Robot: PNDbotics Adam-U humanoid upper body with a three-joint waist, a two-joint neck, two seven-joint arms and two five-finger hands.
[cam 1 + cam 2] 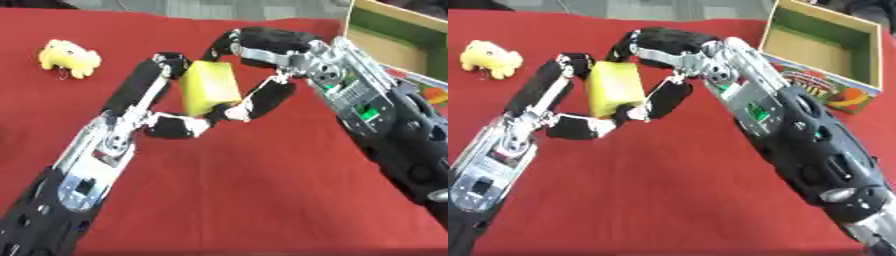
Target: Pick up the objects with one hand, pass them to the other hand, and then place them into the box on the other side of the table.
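Left eye view shows both black-and-silver hands meeting above the red-covered table (262, 200) around a yellow rectangular block (210, 87). The left hand (162, 107) has its fingers and thumb curled round the block's left and lower sides, while the right hand (267, 65) has its fingers curled over the block's top and right side, so both hold it off the table. Well to the left of the block lies a small yellow plush animal (68, 57). Far to the block's right stands an open cardboard box with a green inside (824, 40).

Block (210, 87) between hands, box (824, 47) right.
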